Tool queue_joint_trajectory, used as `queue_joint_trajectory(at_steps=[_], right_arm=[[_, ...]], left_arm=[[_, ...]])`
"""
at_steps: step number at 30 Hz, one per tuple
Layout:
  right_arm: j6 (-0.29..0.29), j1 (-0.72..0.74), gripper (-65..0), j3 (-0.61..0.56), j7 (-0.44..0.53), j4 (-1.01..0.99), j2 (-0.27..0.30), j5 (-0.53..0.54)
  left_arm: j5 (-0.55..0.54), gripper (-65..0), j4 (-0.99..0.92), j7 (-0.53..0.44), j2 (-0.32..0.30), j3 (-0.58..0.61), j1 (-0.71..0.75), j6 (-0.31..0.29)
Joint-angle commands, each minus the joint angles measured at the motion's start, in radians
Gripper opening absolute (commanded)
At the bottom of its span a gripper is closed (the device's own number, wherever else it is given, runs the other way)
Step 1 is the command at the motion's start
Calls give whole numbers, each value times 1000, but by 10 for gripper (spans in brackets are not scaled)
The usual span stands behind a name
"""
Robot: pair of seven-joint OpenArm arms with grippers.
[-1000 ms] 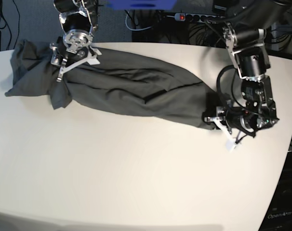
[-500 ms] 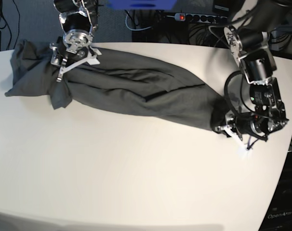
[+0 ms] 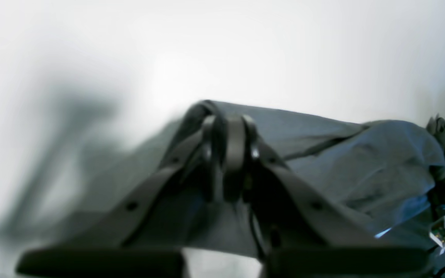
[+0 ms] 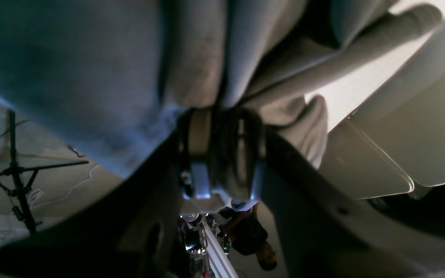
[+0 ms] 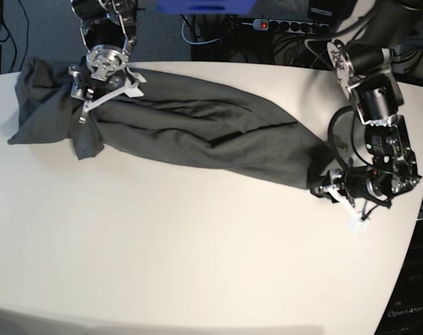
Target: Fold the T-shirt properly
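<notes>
T-shirt (image 5: 197,136), plain dark olive-grey thin cotton, stretched in a long bunched band across the pale round-edged desk (image 5: 197,258), one end in the right tool (image 5: 100,84), the other in the left tool (image 5: 330,190). Both tools pinched narrow on gathered cloth. Best done by pulling apart evenly, low over the desk, keeping tension gentle so folds flatten without the thin fabric slipping free.
</notes>
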Motion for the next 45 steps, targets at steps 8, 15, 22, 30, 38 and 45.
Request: queue_joint_trajectory(at_steps=[8, 15, 22, 30, 38, 45], right_arm=[[-5, -13, -444, 0, -10, 13, -4, -69], [-5, -31, -216, -1, -3, 19, -52, -171], [-5, -43, -202, 0, -12, 18, -58, -224], [-5, -36, -205, 9, -35, 21, -60, -263], [-5, -25, -200, 0, -104, 67, -58, -264], [-5, -5, -202, 0, -101, 78, -58, -342]], left_arm=[[-121, -599, 18, -3, -17, 1, -22, -4], [-279, -470, 20, 95, -45, 1, -53, 4], [-273, -470, 10, 100, -39, 124, -54, 4], [-273, -470, 9, 26, -44, 359, -48, 4], [-272, -470, 9, 25, -47, 408, -33, 4], [-272, -470, 15, 25, -47, 411, -22, 4]])
